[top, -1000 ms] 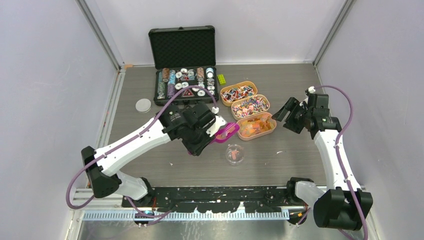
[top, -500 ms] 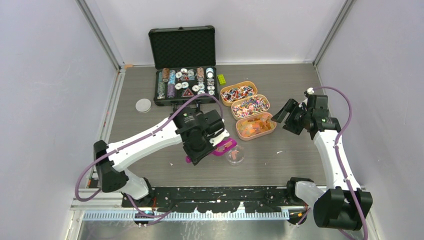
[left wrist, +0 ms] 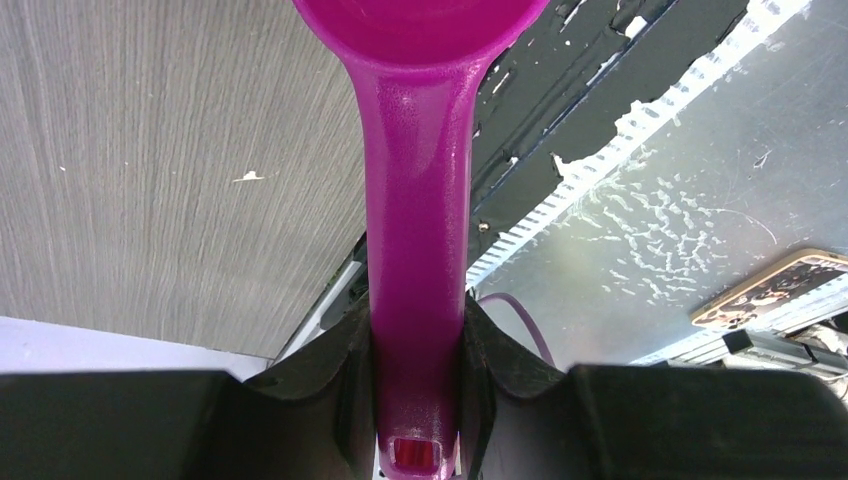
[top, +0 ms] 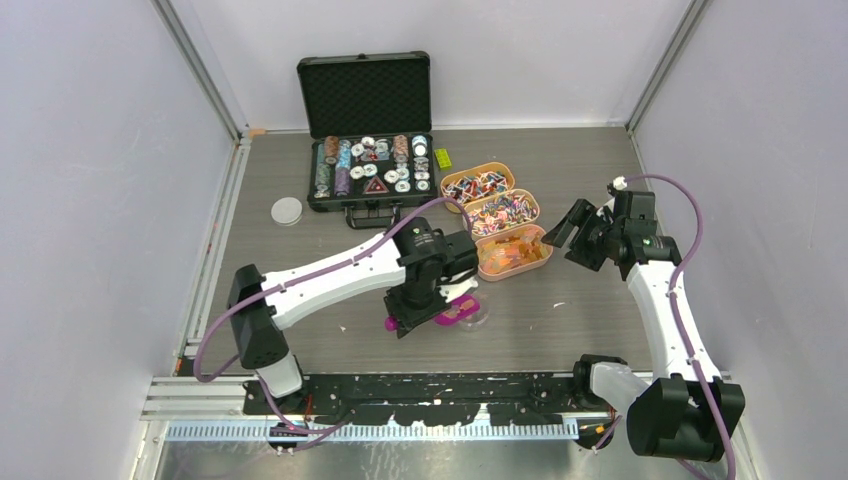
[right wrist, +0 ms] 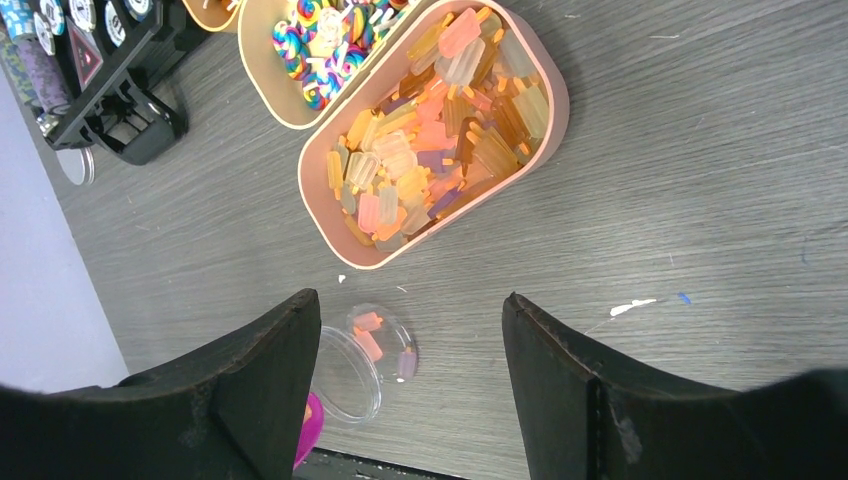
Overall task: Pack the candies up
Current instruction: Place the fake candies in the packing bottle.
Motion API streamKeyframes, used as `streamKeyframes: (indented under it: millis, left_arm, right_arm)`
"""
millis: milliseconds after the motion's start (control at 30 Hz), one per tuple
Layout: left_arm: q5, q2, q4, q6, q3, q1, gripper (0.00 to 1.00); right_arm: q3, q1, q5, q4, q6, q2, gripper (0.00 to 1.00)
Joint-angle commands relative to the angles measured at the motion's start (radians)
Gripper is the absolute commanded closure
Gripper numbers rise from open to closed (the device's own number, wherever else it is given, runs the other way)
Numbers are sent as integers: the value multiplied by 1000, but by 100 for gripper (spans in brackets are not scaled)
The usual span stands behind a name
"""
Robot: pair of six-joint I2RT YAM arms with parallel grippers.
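Candies [right wrist: 440, 130] look tiny, light and loose, best scooped; my left jaws clamp the scoop [left wrist: 418, 200] handle, right jaws apart

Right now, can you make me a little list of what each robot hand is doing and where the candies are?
left gripper: shut on the magenta scoop, at the small clear dish
right gripper: open, holding nothing
small clear dish: a few candies inside
tan trays: three in a row, full of candies
far side: open black case with poker chips
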Motion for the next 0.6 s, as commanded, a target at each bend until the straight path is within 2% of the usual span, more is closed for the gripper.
streamKeyframes:
  millis: [0,467,567]
  left_arm:
    - [16,25,-82,0,54,-22,100]
    - [-4,92,-97,-22,73,-29,100]
    - [-9,104,-102,-23,80,-30,100]
  right_arm:
    - [-3,3,-23,25,-9,-25,29]
    - [-16,3,-33,36,0,-32,29]
    - [-16,3,-48,30,-2,-36,32]
